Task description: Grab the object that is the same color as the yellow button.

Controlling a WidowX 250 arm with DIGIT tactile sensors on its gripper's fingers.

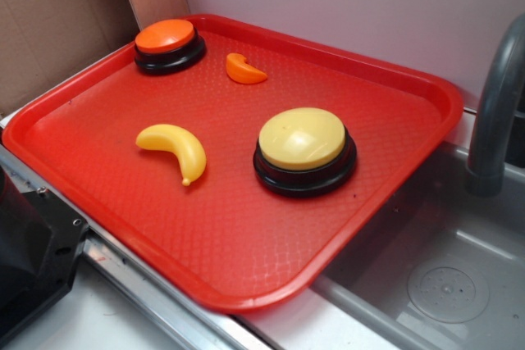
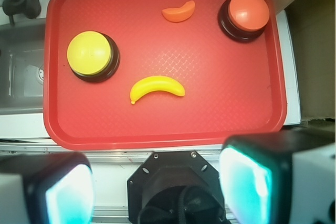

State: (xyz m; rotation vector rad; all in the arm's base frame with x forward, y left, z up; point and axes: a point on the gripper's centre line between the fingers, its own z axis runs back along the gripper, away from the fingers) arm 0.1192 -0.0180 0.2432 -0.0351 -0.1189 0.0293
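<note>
A small glossy yellow toy banana (image 1: 174, 148) (image 2: 157, 88) lies curved on the red tray (image 1: 221, 260) (image 2: 231, 114), left of the yellow button (image 1: 303, 140) (image 2: 90, 53), a large pale-yellow dome on a black base. In the wrist view my gripper (image 2: 157, 187) is high above and short of the tray's near rim, open, with nothing between its teal-padded fingers (image 2: 244, 182). The gripper does not show in the exterior view.
An orange-topped button (image 1: 167, 42) (image 2: 248, 13) stands in the tray's far corner, with a small orange slice piece (image 1: 244, 70) (image 2: 178, 12) beside it. A grey sink (image 1: 443, 284) and faucet (image 1: 496, 112) lie right of the tray. The black robot base (image 2: 178, 192) sits below the gripper.
</note>
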